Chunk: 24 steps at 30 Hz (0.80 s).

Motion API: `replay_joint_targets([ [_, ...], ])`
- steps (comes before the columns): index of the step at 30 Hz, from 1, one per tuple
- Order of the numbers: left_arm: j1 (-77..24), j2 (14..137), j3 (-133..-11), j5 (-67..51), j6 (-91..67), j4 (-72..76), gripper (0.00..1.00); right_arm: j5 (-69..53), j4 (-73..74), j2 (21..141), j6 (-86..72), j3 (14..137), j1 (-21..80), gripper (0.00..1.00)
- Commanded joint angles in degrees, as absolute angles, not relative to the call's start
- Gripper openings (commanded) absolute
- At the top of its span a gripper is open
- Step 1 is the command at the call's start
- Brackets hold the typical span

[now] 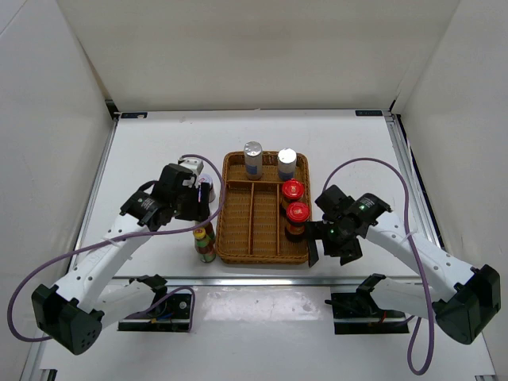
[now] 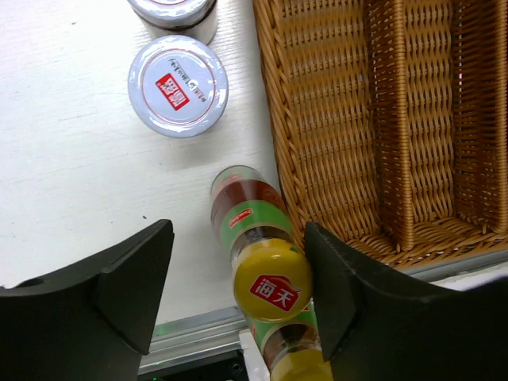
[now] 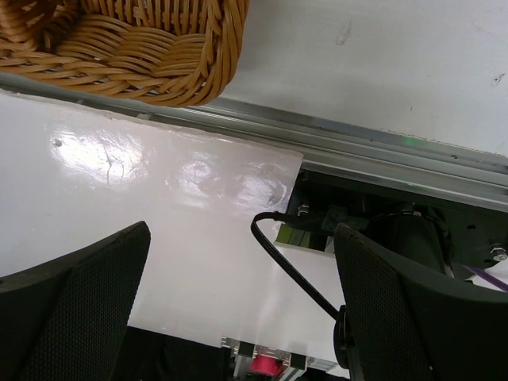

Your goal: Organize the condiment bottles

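Left gripper (image 2: 238, 238): jaws wide, yellow-capped green bottle (image 2: 271, 284) framed between them, just left of wicker tray (image 2: 333, 143). Right gripper (image 3: 242, 246): jaws wide, empty, off tray's near-right corner.

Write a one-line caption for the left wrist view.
Open left gripper frames a slim green yellow-capped bottle standing beside the brown wicker divided tray.

The tray (image 2: 317, 119) is rough, matt woven wicker. Left of it, the slim bottle (image 2: 254, 238) has a glossy yellow cap and the jar (image 2: 178, 86) a smooth grey lid.
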<state>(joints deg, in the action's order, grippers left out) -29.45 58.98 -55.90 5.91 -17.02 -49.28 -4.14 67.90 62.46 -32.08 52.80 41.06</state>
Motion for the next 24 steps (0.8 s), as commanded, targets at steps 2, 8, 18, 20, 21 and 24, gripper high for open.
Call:
replay_joint_targets([
  [2, -29.7, 59.5, -58.1, 4.7, -16.2, -48.9, 0.71, -4.7, 67.9, 60.1, -33.3, 51.2, 41.4, 1.00],
  [8, -29.7, 59.6, -63.4, 4.7, -15.6, -48.9, 0.39, -5.3, 67.9, 58.4, -34.4, 50.1, 41.4, 1.00],
  [18, -29.7, 66.3, -86.6, 6.3, -13.0, -52.9, 0.11, -3.3, 69.6, 56.6, -33.4, 52.3, 40.9, 1.00],
  [20, -29.7, 68.4, -91.4, 5.8, -13.0, -52.9, 0.11, -2.5, 69.6, 57.2, -32.8, 54.0, 40.9, 1.00],
  [21, -29.7, 69.2, -92.7, 5.8, -13.0, -52.9, 0.11, -2.5, 69.6, 57.8, -32.2, 54.1, 40.9, 1.00],
  [24, -29.7, 72.9, -97.0, 4.1, -13.0, -52.9, 0.11, -2.5, 70.1, 59.4, -30.6, 55.5, 40.9, 1.00],
])
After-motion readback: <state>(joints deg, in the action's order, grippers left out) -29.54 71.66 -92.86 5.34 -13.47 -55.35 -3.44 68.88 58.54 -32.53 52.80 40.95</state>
